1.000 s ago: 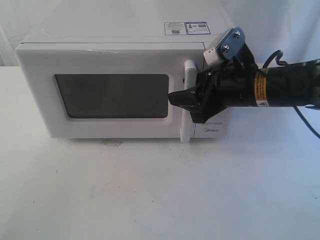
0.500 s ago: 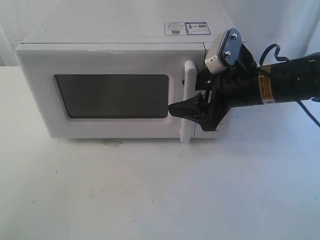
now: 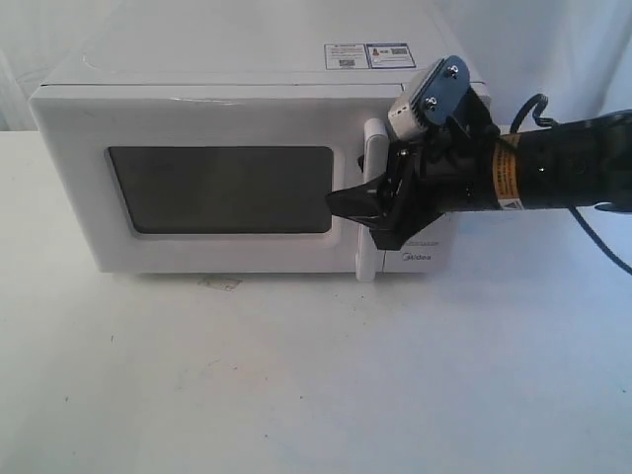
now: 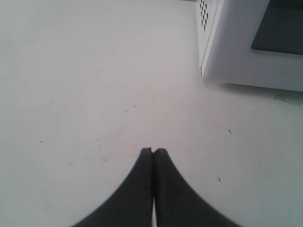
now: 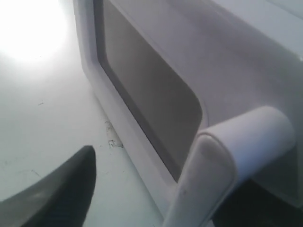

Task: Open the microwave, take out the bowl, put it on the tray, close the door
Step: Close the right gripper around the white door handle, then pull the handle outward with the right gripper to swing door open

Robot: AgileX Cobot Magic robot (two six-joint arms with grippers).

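A white table (image 3: 296, 375) carries the boxy white microwave (image 3: 197, 109). Its door (image 3: 69, 197) is shut flush, with a dark window (image 3: 217, 188) and an upright white bar handle (image 3: 372, 138). The stickers (image 3: 370, 55) on top are too small to read, and "Midea" (image 3: 420, 260) is printed low on the front. The right gripper (image 3: 360, 207) is spread about the handle. The left gripper (image 4: 153, 151), its tips pressed together, hangs over the table well away from the microwave.

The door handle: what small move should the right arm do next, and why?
Probably close the jaws on the handle. The door is shut, and the right gripper stands open at the handle, one finger on the side toward the window, so a grip seems needed before any pull.
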